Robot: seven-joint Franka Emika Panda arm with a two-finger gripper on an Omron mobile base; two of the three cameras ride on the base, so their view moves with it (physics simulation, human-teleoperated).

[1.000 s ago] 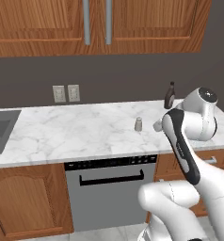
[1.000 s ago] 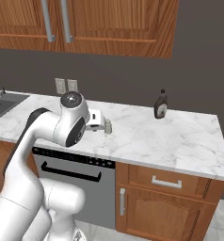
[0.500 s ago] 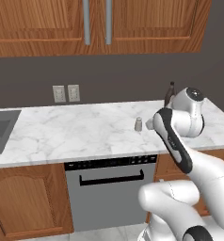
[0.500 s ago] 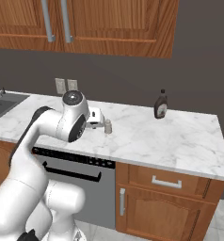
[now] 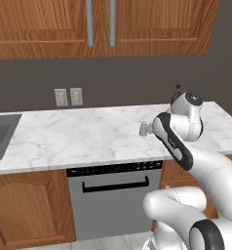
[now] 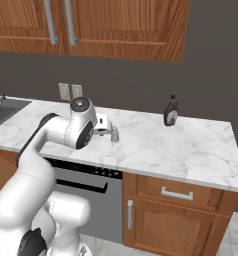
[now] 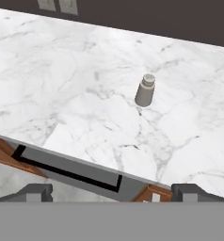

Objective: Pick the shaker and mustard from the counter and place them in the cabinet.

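The shaker [image 7: 145, 90], a small grey cylinder with a lighter cap, stands upright on the white marble counter [image 7: 62, 70]. It also shows near the counter's middle [image 5: 143, 129] [image 6: 114, 134]. My gripper [image 7: 115, 192] is open and holds nothing; it hangs above the counter's front edge, short of the shaker. My hand [image 6: 104, 123] sits just left of the shaker, apart from it. The mustard is the dark brown bottle at the counter's back. The cabinet [image 5: 147, 24] [image 6: 121, 20] hangs above with its doors shut and its grey bar handles [image 5: 88, 22] showing.
The dark brown bottle [image 6: 171, 111] [image 5: 177, 93] stands at the counter's back, by the wall. A sink [image 5: 1, 136] lies at the far left. A grey dishwasher [image 5: 113, 195] sits under the counter, and wall outlets [image 5: 69, 96] are behind it.
The arm's wrist has shifted a little towards the shaker and the forearm has folded in. The shaker has stayed put and the jaws remain open.
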